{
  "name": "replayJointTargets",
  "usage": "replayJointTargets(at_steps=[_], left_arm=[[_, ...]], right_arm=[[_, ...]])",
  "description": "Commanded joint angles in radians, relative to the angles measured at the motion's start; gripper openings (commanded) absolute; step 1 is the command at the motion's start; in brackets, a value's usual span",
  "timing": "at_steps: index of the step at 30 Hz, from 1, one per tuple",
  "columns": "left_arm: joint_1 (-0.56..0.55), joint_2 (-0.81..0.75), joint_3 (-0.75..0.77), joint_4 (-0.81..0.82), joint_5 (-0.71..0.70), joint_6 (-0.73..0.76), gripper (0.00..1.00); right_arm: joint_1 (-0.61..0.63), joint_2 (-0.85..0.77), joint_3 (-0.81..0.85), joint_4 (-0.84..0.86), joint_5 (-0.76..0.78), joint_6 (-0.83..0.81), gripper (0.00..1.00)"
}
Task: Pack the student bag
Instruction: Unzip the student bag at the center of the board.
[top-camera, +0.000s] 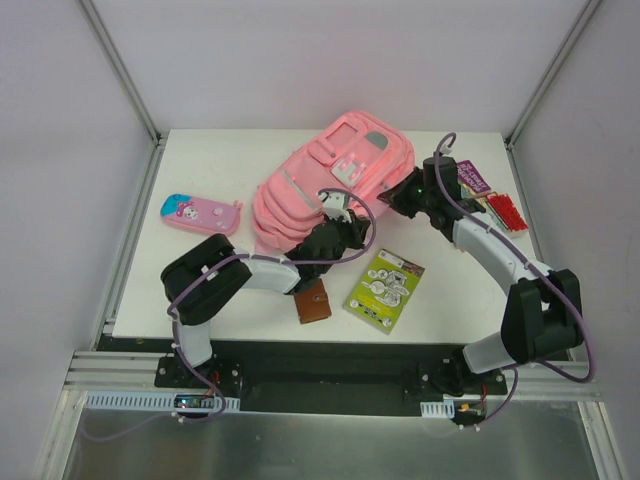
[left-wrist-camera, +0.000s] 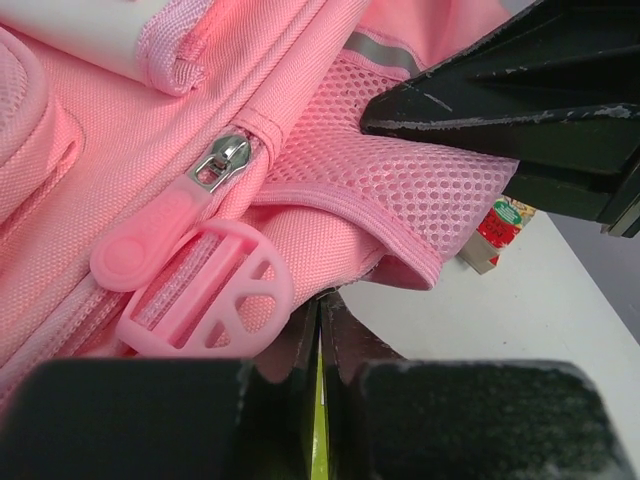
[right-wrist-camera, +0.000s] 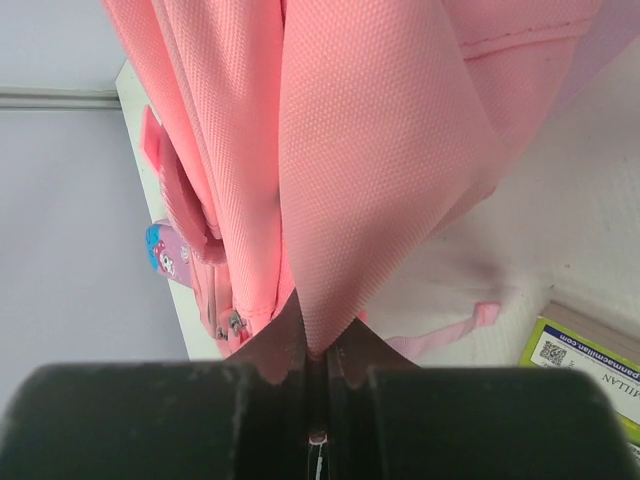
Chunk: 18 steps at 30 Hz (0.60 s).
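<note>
White table (top-camera: 235, 320) carries the bag (top-camera: 320, 185) at its middle, toward the far edge, pockets up. Opening it looks like the step in hand. The right gripper (right-wrist-camera: 318, 350) pinches a fold of bag fabric, its arm reaching in from the right, elbow bent. The left gripper (left-wrist-camera: 320, 335) lies at the bag's near side beside a zipper pull (left-wrist-camera: 140, 255), arm folded low, fingers pressed together; whether they catch fabric I cannot tell. Next, probably, it must grip that pull. Pencil case (top-camera: 200, 212), wallet (top-camera: 313, 301) and booklet (top-camera: 384, 289) lie outside.
</note>
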Motion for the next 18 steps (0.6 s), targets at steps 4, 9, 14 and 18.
replayJointTargets(at_steps=[4, 9, 14, 18], left_arm=[[0.019, -0.087, -0.067, 0.121, -0.062, 0.017, 0.00], [0.018, -0.124, -0.123, 0.123, -0.033, 0.018, 0.00], [0.019, -0.090, -0.095, 0.130, 0.004, 0.021, 0.45], [0.019, -0.053, -0.063, 0.141, 0.015, 0.009, 0.57]], right_arm=[[0.027, -0.060, 0.004, -0.045, -0.046, -0.019, 0.01], [0.019, -0.028, 0.037, -0.050, -0.060, -0.023, 0.01], [0.019, -0.033, 0.047, -0.048, -0.083, -0.006, 0.01], [0.021, -0.042, 0.048, -0.048, -0.092, 0.004, 0.01]])
